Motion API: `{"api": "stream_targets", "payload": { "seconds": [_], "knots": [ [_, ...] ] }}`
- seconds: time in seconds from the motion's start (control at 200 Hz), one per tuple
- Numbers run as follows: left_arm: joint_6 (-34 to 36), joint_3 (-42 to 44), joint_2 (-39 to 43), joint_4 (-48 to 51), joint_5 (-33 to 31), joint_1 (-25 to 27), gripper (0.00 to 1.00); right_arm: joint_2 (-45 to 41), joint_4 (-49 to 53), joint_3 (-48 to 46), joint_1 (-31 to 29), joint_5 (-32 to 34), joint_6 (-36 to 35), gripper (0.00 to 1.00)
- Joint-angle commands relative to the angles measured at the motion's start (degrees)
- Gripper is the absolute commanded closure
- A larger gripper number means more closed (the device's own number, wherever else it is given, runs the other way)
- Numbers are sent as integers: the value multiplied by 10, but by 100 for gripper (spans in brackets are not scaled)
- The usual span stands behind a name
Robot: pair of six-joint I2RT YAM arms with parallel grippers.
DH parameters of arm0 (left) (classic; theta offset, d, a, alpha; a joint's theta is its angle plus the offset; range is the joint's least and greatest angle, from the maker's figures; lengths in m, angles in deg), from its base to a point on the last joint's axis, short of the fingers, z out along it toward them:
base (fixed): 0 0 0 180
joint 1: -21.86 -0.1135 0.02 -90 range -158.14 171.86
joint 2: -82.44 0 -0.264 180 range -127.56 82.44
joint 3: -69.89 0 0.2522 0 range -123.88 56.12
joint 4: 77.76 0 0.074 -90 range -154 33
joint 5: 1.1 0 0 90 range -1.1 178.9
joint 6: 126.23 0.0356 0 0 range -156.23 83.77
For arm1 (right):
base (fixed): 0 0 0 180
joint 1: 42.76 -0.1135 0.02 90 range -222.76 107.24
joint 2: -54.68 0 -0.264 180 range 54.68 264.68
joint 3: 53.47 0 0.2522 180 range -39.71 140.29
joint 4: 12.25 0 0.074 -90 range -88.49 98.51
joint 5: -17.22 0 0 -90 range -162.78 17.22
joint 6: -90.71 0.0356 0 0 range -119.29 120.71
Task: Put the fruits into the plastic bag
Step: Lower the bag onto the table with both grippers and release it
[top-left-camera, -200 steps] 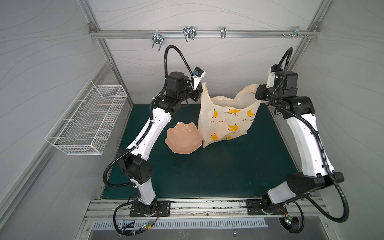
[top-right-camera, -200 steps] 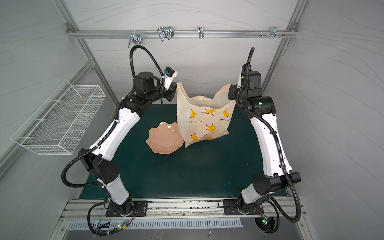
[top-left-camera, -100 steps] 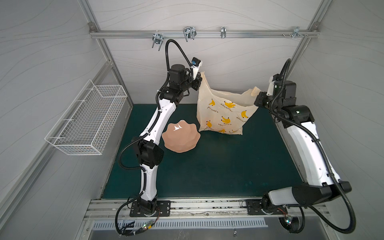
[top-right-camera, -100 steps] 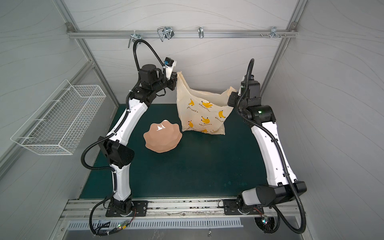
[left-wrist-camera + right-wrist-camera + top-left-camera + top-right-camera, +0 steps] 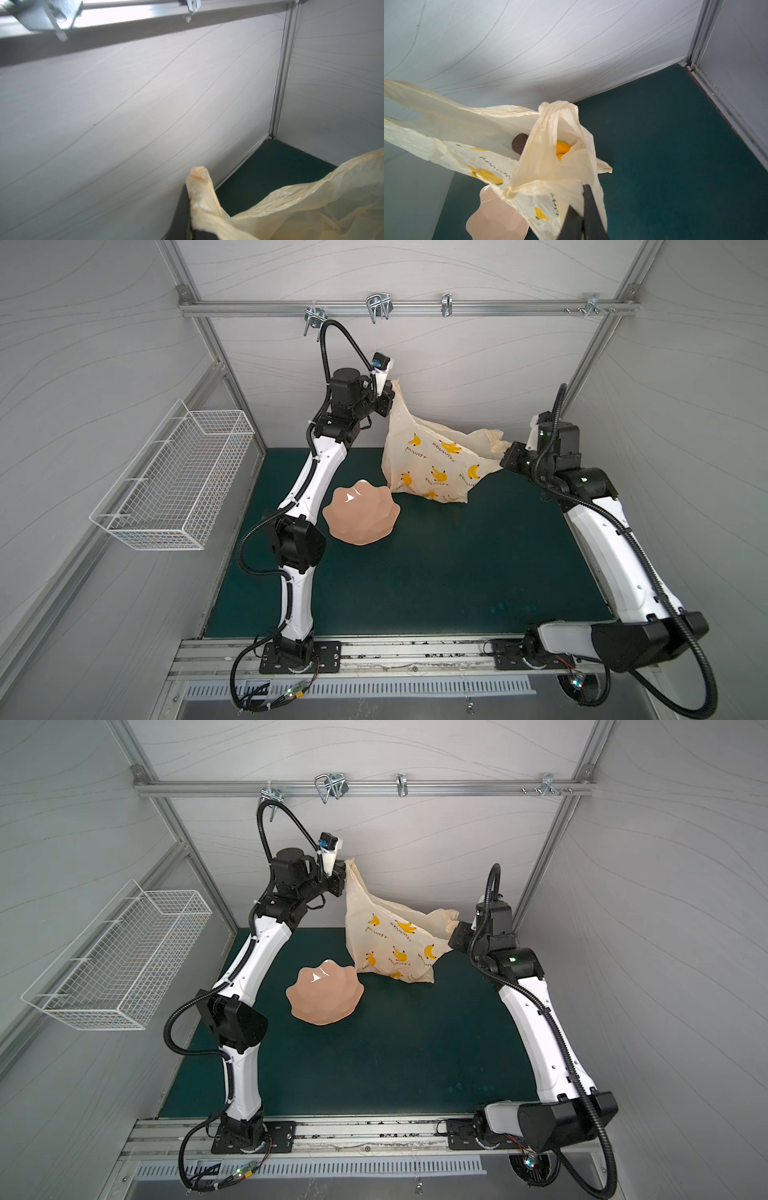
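Empty bowl (image 5: 361,514) on the mat (image 5: 415,580), just beside the bag (image 5: 432,464). Left gripper (image 5: 388,396) up high by the back wall, pinched shut on one handle. Bag stretched sideways between both arms, bottom near the mat's back edge, fruits (image 5: 562,148) inside. Right gripper (image 5: 508,458) lower, pinched on the other handle.

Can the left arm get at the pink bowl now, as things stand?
Probably not yet. The left end effector is shut on a handle of the plastic bag, held high. Nothing covers the pink bowl, but the arm must first release the bag.
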Motion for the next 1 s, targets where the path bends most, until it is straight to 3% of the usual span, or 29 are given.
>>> {"api": "stream_targets", "payload": {
  "seconds": [0.0, 0.29, 0.5, 0.645, 0.795, 0.995],
  "knots": [
    [-10, 73, 52, -100, 26, -3, 100, -14, -14, -3, -27, -14, 6, 100],
    [-34, 238, 133, -179, 54, -4, 100, -28, -8, -23, -39, -17, 7, 98],
    [-51, 262, 159, -192, 58, -3, 100, -24, -3, -19, -39, -17, 5, 91],
    [-76, 269, 174, -211, 74, -3, 78, -27, -7, -23, -40, -11, 6, 83],
    [-97, 296, 198, -249, 70, -3, 45, -29, -9, -21, -39, -9, 5, 66],
    [-97, 321, 229, -253, 52, -3, 30, -31, -6, -20, -33, -10, 2, 41]
  ]
}}
